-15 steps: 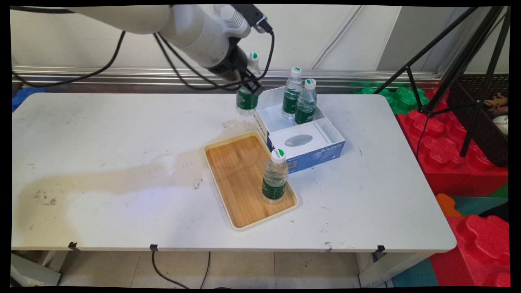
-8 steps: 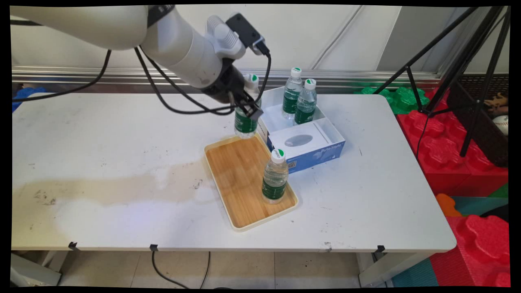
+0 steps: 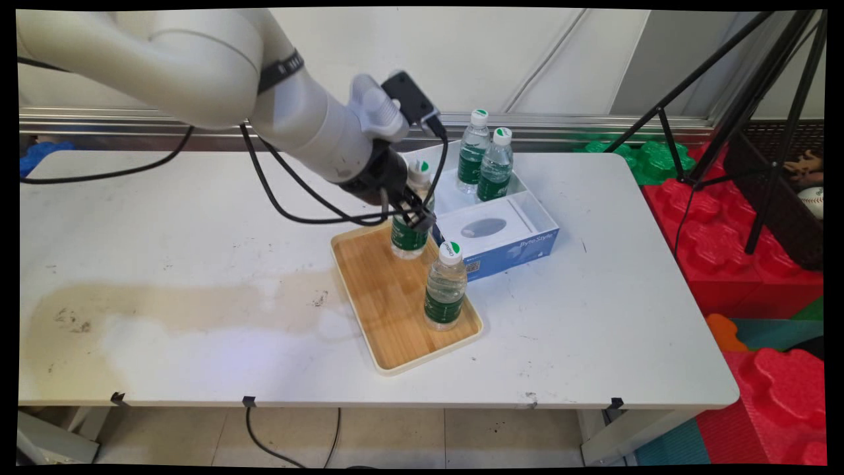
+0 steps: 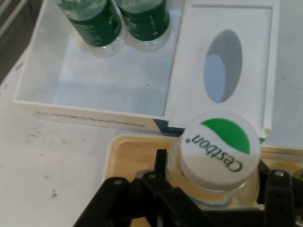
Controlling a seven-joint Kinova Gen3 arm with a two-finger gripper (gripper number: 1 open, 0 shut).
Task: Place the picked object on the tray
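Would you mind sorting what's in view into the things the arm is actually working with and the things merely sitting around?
In play:
- end effector, shut on the held bottle
- wooden tray, under that bottle
- bottle standing on the tray
- blue-and-white box
- two bottles in the box

Lying about:
- black tripod
- red foam blocks
- green foam blocks

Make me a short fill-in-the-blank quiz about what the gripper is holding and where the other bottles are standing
1. The gripper is shut on a water bottle that has a white and ____ cap.
2. That bottle hangs over the far end of the wooden ____.
3. The blue and white box has ____ water bottles standing in its open compartment.
4. A second water bottle stands on the tray near its ____ edge.

Missing words: green; tray; two; right
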